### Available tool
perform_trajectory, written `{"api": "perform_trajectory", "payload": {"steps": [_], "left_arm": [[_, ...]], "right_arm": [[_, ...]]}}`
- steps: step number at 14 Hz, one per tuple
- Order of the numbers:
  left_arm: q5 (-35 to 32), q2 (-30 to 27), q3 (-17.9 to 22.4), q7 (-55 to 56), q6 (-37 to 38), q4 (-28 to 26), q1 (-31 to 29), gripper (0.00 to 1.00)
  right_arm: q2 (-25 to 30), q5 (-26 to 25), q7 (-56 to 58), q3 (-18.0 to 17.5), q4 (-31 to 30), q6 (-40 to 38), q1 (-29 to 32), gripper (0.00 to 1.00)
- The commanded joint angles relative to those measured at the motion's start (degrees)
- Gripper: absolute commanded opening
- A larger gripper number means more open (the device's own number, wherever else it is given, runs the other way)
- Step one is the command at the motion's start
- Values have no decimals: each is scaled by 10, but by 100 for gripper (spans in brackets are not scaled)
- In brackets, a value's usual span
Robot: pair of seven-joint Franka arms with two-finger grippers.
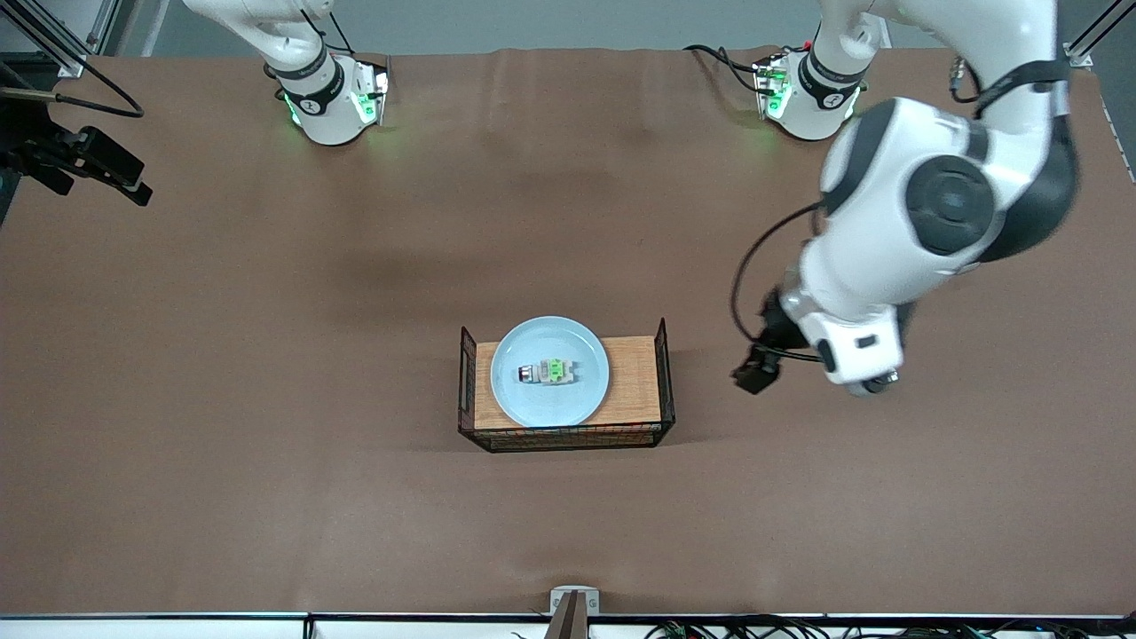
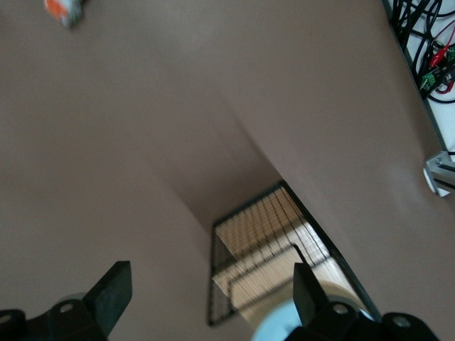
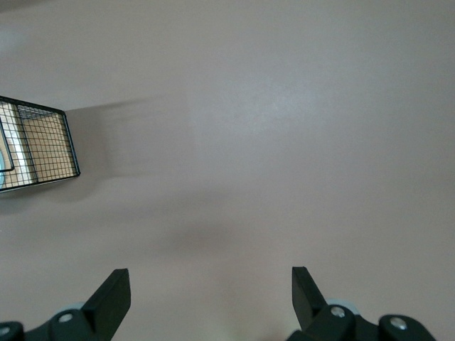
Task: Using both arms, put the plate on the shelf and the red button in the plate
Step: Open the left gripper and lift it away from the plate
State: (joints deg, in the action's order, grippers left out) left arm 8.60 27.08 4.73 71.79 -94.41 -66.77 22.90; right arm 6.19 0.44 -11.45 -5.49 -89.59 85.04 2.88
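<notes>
Pale-blue plate (image 1: 549, 404) lying in wire tray (image 1: 661, 351) mid-table with red button (image 1: 548, 372) on it, probably stiff, slick, best pinched at rim; left gripper (image 2: 206, 295) beside tray, right gripper (image 3: 206, 295) over bare table (image 1: 266, 444), both jaws released.

We see only a sliver of the plate (image 2: 284, 320) in the left wrist view, cut by the frame edge and the left gripper (image 2: 208, 293). A blurred orange-and-white piece (image 2: 62, 8) is clipped at that view's corner; we cannot identify it. Right wrist view crops the wire rack (image 3: 43, 153) at its edge. The red button (image 1: 549, 373) shows too small for detail.
</notes>
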Motion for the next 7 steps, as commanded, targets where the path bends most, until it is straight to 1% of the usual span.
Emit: {"api": "perform_trajectory", "payload": {"steps": [1, 3, 4, 6, 7], "left_arm": [[4, -47, 1, -233, 61, -21, -82, 100], [4, -66, 2, -408, 104, -24, -135, 100], [4, -70, 2, -453, 112, -25, -151, 100], [-2, -76, 4, -475, 113, -25, -166, 100], [-32, -77, 1, -475, 113, -25, -163, 100]], "right_arm": [[2, -15, 21, -1, 5, 0, -7, 100], [1, -15, 22, -1, 5, 1, -7, 100], [2, -15, 23, -1, 5, 1, -7, 100], [1, -15, 25, -1, 5, 1, -7, 100], [1, -15, 26, -1, 5, 2, -8, 100]]}}
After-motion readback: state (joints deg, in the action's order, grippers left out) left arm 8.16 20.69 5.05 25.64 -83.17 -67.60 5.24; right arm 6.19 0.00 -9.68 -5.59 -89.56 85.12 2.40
